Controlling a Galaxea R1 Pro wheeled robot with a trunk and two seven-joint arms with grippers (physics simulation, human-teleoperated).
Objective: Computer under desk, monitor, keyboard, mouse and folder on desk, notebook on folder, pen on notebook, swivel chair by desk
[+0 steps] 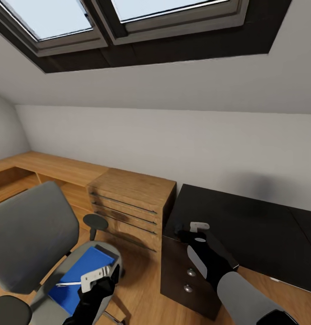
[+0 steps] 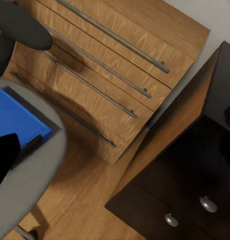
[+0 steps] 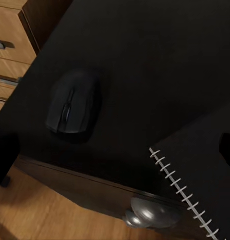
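Beneath the left pincer (image 1: 97, 276) lies the swivel chair (image 1: 31, 232), its grey seat carrying the folder (image 1: 85, 271). The bright-blue cover sits directly under the fingers, and the pen (image 1: 68, 284), a slim white stick, rests on the folder just beside that pincer on its outer side. Two black fingertips show far apart in the left wrist view, one over the seat edge, the other over the dark drawer unit. This pincer's jaws are parted. Ahead of it stands a light-wood cabinet (image 1: 130, 203) with long bar handles, and the desk's dark drawer unit (image 2: 187, 200) is beyond that, toward the other arm.

Over the near corner of the desk (image 1: 246, 221) hovers the right pincer (image 1: 198, 227). In its wrist view the two fingertips (image 3: 3, 157) sit far apart at opposite edges of the picture, with nothing clamped between them, so the jaws stand wide. Below and between them is the glossy black top, with a black mouse (image 3: 72, 107) lying on it near the corner. Under one fingertip is the notebook (image 3: 205, 172), its spiral binding (image 3: 177, 192) toward the mouse. It reaches past the desk's front edge, above a round drawer knob (image 3: 147, 212).
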